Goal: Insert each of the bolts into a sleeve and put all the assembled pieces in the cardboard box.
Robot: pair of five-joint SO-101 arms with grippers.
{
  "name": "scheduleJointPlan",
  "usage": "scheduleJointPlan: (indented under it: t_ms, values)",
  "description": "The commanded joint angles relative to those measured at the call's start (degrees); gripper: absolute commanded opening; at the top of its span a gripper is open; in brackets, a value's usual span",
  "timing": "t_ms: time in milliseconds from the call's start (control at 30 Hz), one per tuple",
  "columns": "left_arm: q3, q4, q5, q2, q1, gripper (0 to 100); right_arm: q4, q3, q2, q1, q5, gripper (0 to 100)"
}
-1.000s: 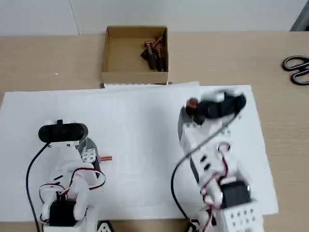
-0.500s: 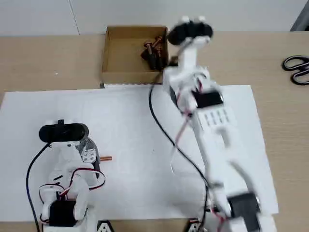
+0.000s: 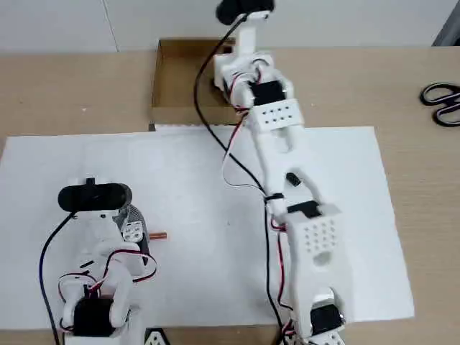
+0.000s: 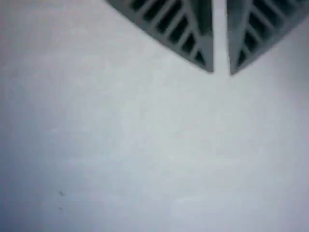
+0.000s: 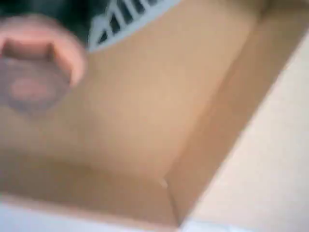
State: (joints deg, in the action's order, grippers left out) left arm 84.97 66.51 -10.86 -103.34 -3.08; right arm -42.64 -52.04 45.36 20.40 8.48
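- High view, starting closest: left arm [image 3: 97, 280] folded back near its base on the white paper [image 3: 215, 287], probably just keeping out of the way during the other side's delivery run.
- Left wrist view next: left gripper [image 4: 221, 70] hanging over bare paper, fingers [image 4: 190, 34] nearly together with only a sliver of paper between them, nothing held.
- Just beside that gripper, a loose bolt [image 3: 159, 235] lying flat on the paper. Long axis across the table, one end toward the left gripper, the other toward the right arm's side. Can't tell head from tip. Looks like one more to sleeve up.
- Further out, right arm [image 3: 309, 237] stretched nearly straight across the paper, presumably to get its wrist over the cardboard box [image 3: 180, 83] at the far side of the table [image 3: 72, 86].
- Right wrist view: right gripper [image 5: 72, 34] down between the box walls near a corner, apparently clamped on an assembled piece [image 5: 34, 63] and holding it above the box floor. Probably positioned that deep for a clean drop inside, not on the rim.
- Seen end-on there, round coppery face toward the camera, so guessing long axis roughly along the fingers, aimed down into the box.
- Way off at the far right edge, scissors [image 3: 440, 100] on the table, nothing to do with the job.
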Motion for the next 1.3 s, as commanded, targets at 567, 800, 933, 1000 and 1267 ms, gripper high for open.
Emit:
scheduleJointPlan:
  t_ms: [567, 800, 933, 1000, 1267]
  values:
    - [-0.22, -0.62, 0.53, -0.62, -0.18, 1, -19.21, -32.35, 14.81, 4.79, -3.96, 28.8]
    - [-0.31, -0.62, 0.53, -0.62, -0.18, 1, -29.05, -36.57, 14.37, 3.74, -3.78, 28.8]
    - [-0.4, -0.7, 0.53, -0.62, -0.18, 1, -43.65, -44.57, 14.55, 2.68, -3.87, 28.8]
    - [-0.4, -0.7, 0.53, -0.62, -0.18, 1, -49.98, -44.22, 14.37, 1.63, -3.87, 28.8]
    - [-0.66, -1.05, 0.53, -0.62, -0.18, 1, -57.01, -44.04, 14.55, -3.91, -4.48, 28.8]
